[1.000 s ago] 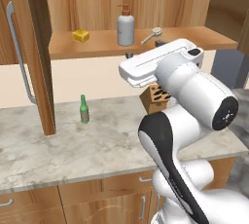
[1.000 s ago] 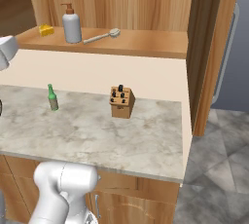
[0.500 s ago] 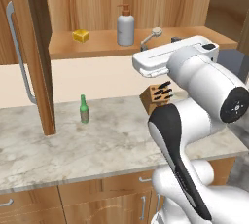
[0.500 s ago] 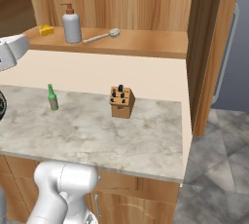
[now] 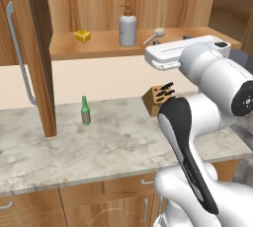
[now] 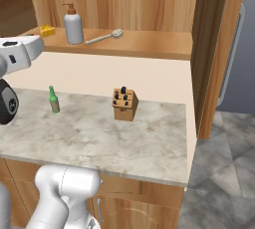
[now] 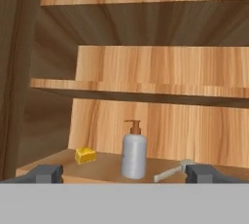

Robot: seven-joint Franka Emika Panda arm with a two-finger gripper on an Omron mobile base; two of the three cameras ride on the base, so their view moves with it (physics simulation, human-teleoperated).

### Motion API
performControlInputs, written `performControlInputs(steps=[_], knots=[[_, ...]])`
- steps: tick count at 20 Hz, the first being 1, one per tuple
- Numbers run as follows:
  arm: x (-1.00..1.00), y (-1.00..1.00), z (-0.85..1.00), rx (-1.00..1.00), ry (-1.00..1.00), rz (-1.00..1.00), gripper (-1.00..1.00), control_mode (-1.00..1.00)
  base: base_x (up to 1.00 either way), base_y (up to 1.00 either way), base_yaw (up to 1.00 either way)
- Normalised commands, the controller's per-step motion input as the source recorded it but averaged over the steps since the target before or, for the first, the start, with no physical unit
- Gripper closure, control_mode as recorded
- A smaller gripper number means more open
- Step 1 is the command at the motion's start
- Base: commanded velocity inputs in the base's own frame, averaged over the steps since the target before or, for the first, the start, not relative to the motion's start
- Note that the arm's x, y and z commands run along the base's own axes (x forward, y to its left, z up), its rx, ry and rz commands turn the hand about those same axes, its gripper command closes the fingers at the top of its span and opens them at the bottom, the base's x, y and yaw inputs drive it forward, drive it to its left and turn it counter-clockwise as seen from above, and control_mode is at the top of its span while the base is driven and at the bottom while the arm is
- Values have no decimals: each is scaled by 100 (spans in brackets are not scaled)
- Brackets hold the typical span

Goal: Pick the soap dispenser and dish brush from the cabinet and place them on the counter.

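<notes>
The soap dispenser (image 5: 127, 26) (image 6: 73, 25) (image 7: 133, 152), a pale bottle with an orange-brown pump, stands upright on the open cabinet's inner shelf (image 5: 104, 46). Just to its right lies the dish brush (image 5: 154, 36) (image 6: 103, 37) (image 7: 171, 170). My gripper (image 7: 125, 174) is open, level with the shelf and short of it. It faces the dispenser, which sits between the fingertips (image 7: 46, 173) further back. Nothing is held. In the left base view my white hand (image 5: 188, 51) hovers in front of the shelf's right part, above the counter (image 5: 113, 147).
A yellow sponge (image 5: 82, 36) (image 7: 85, 155) lies left of the dispenser. On the counter stand a green bottle (image 5: 85, 111) (image 6: 54, 100) and a knife block (image 5: 159, 97) (image 6: 124, 104). The cabinet doors (image 5: 29, 53) (image 6: 216, 49) hang open at both sides. A second shelf (image 7: 146, 89) runs above.
My hand has swung to the right and slightly up, closer to the shelf front. The jaws stayed open; the shelf's things have not moved.
</notes>
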Motion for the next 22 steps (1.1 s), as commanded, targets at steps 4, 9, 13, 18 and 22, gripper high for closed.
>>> performControlInputs(steps=[4,9,13,18,22], knots=[[15,-7,0,3,0,0,-100,-100,0,0,0],[9,-2,0,3,-1,0,-100,-100,0,0,0],[9,-1,0,2,-1,0,-100,-100,0,0,0],[18,0,6,1,0,0,-100,-100,0,0,0],[29,-2,2,0,0,0,-100,-100,0,0,0]])
